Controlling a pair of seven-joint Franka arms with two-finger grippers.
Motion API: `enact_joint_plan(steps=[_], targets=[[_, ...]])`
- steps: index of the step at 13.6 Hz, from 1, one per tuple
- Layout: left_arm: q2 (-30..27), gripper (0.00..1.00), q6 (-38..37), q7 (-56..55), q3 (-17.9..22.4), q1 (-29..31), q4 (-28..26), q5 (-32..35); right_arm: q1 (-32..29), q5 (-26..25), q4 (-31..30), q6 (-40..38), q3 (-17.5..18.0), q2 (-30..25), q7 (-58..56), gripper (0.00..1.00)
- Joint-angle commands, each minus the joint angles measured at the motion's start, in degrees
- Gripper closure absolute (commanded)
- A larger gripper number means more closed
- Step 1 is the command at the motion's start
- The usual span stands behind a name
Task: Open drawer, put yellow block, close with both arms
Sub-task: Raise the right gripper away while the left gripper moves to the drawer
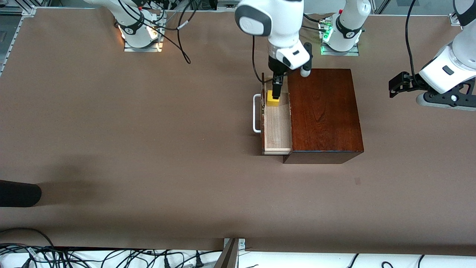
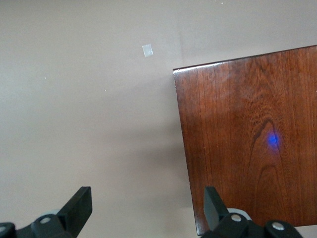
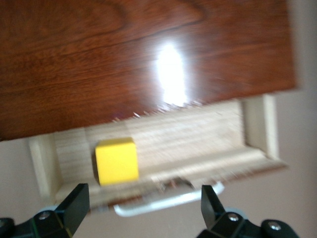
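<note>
The drawer [image 1: 277, 128] of the reddish-brown wooden box [image 1: 323, 111] stands pulled out toward the right arm's end, its white handle [image 1: 256, 113] outermost. The yellow block [image 1: 273, 99] lies in the drawer's pale tray, at the end farther from the front camera. My right gripper [image 1: 276, 91] is open just above the block. In the right wrist view the block [image 3: 116, 161] rests in the drawer [image 3: 198, 134], with the open right gripper [image 3: 143, 198] clear of it. My left gripper [image 1: 396, 85] is open and empty over the table beside the box [image 2: 247, 139], and it also shows in the left wrist view [image 2: 148, 198].
A small pale mark [image 1: 357, 181] lies on the brown table, nearer the front camera than the box. A black object [image 1: 18, 193] pokes in at the right arm's end. Cables [image 1: 111, 257] run along the table's front edge.
</note>
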Motion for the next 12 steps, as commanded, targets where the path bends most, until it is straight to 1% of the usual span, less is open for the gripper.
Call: enact_joint_plan(steps=[1, 2, 5, 7, 8, 9, 10, 11, 12], targets=[[1.8, 0.0, -4.9, 1.6, 0.0, -0.2, 0.3, -1.5, -5.8, 1.4, -1.4, -1.9, 0.0, -5.8, 2.9, 0.0], [3.1, 0.0, -6.9, 1.8, 0.0, -0.2, 0.5, -1.5, -9.2, 2.8, -1.4, -1.9, 0.1, -7.6, 2.7, 0.0], [4.3, 0.0, -14.8, 1.2, -0.1, -2.7, 0.8, -2.4, -16.4, 3.4, -1.5, -2.2, 0.1, -10.2, 3.2, 0.0], [4.6, 0.0, -20.4, 0.9, -0.1, -3.6, 3.9, -9.6, -20.1, 3.3, -1.4, -2.4, 0.0, -11.6, 3.2, 0.0], [5.7, 0.0, -22.2, 1.1, -0.1, -4.3, 5.7, -13.1, -22.6, 4.3, -1.7, -2.6, -0.1, -13.2, 3.1, 0.0], [6.3, 0.0, -22.3, 1.2, -0.1, -4.7, 6.7, -16.2, -24.6, 5.8, -3.1, -3.6, -1.1, -15.9, 3.3, 0.0], [6.3, 0.0, -21.9, 1.8, -0.1, -5.5, 6.9, -18.6, -25.9, 7.8, -5.7, -3.5, -1.3, -17.3, 3.6, 0.0], [7.3, 0.0, -21.2, 1.9, -0.1, -7.3, 7.2, -20.5, -28.6, 10.5, -7.9, -3.6, -1.5, -20.2, 3.5, 0.0], [9.1, 0.0, -18.8, 2.0, -0.1, -9.1, 8.8, -21.6, -31.4, 14.0, -10.4, -3.6, -2.2, -22.8, 3.5, 0.0]])
